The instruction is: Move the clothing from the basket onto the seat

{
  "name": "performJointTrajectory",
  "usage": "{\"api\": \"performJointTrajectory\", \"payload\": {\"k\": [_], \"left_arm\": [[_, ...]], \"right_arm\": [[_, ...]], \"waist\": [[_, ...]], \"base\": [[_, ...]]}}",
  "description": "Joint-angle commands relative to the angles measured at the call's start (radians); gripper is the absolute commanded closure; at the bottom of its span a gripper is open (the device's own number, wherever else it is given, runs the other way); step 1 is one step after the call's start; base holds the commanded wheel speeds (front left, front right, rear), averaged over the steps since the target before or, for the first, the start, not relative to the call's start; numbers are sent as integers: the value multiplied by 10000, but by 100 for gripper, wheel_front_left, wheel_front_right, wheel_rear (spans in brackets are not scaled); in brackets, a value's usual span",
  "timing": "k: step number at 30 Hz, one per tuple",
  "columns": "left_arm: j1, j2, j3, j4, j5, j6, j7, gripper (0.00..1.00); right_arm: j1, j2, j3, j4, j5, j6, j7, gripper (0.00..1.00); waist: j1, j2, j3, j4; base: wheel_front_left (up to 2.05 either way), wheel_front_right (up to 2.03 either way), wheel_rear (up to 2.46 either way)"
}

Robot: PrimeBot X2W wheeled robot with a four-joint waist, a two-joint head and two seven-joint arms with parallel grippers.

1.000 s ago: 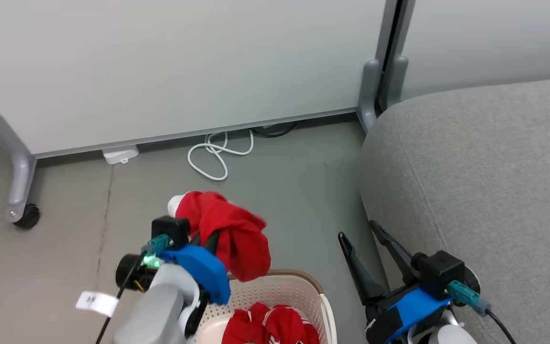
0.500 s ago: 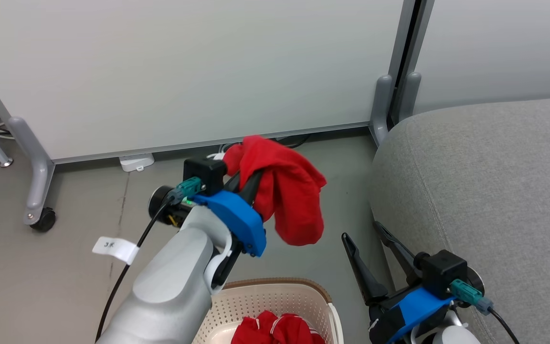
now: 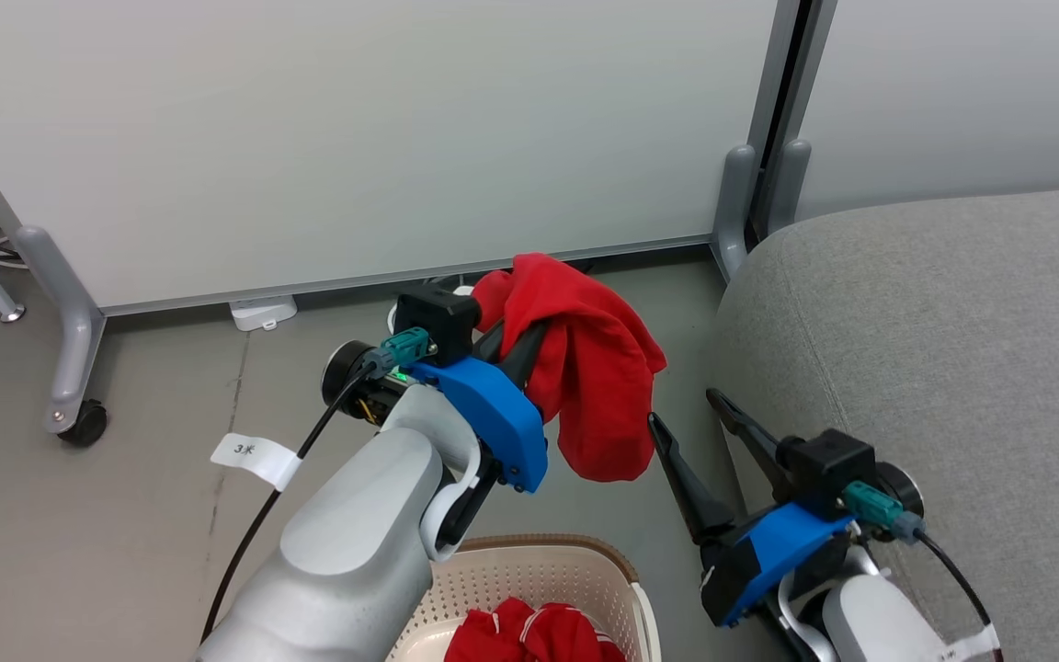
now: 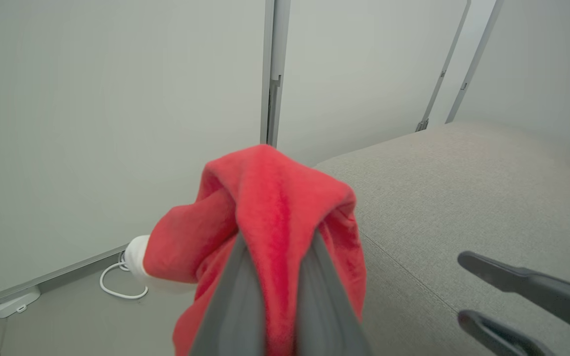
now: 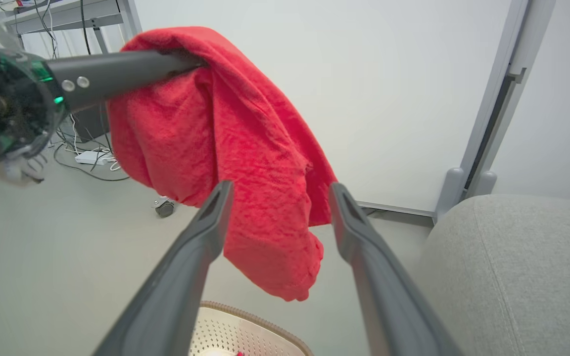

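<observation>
My left gripper [image 3: 522, 349] is shut on a bright red piece of clothing [image 3: 598, 386] and holds it in the air above the floor, between the basket and the seat. The fabric drapes over both fingers [image 4: 235, 296] and hangs down to the right. More red clothing with white stripes [image 3: 529, 634] lies in the cream basket [image 3: 539, 550] at the bottom edge. The grey seat [image 3: 934, 322] spreads across the right side. My right gripper [image 3: 682, 408] stands open beside the seat's front edge, just right of the hanging garment [image 5: 235, 128], holding nothing.
White partition panels on grey feet [image 3: 736, 202] close off the back. A castor [image 3: 79, 423] stands at the left, and a white adapter [image 3: 258, 311] with cables lies at the panel's base. Grey floor [image 3: 125, 515] spreads to the left of the basket.
My left gripper has carried the red garment up and to the right, closer to the seat. The head camera shifted early on. The right gripper stays open and has edged up slightly.
</observation>
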Motion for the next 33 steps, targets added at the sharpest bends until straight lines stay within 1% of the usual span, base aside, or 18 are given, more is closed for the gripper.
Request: {"api": "performJointTrajectory", "payload": {"k": [1,5,10,15,20,28,29,30,31,33], "left_arm": [[-189,6,-66,-56,-84,31,3,100],[-239,5,-282,-145,-239,73,18,100],[-306,4,-589,-281,-406,108,83,100],[-307,2,-889,-405,-579,142,126,100],[-232,3,-1239,-606,-802,48,260,100],[-205,5,-1560,-864,-1058,-79,350,100],[-208,3,-1578,-884,-1084,-74,352,100],[-211,3,-1590,-896,-1107,-84,353,100],[-216,3,-1599,-903,-1114,-89,346,100],[-224,3,-1604,-911,-1124,-92,332,100]], "right_arm": [[-364,-32,7,230,53,3,112,0],[-1189,-30,162,1015,157,4,330,0],[-2077,-30,390,2336,459,4,479,0],[-2729,-29,858,3482,795,4,402,0],[-3184,-30,1060,4377,1085,4,223,0],[-3702,-33,1797,5390,2058,3,89,0],[-3729,-32,1863,5509,2207,3,96,3],[-3785,-32,1919,5617,2257,4,49,92],[-3831,-32,1988,5691,2329,4,10,100],[-3907,-32,2153,5849,2472,4,-83,100]], "waist": [[0,-1,23,4],[0,-1,69,90],[0,-1,115,266],[0,-1,87,450],[0,-1,33,626],[0,-1,-51,780],[0,-1,-61,784],[0,-1,-66,783],[0,-1,-71,779],[0,-1,-75,758]], "base": [[0,0,0],[0,0,0],[0,0,0],[0,0,0],[0,0,0],[0,0,0],[0,0,0],[0,0,0],[0,0,0],[0,0,0]]}}
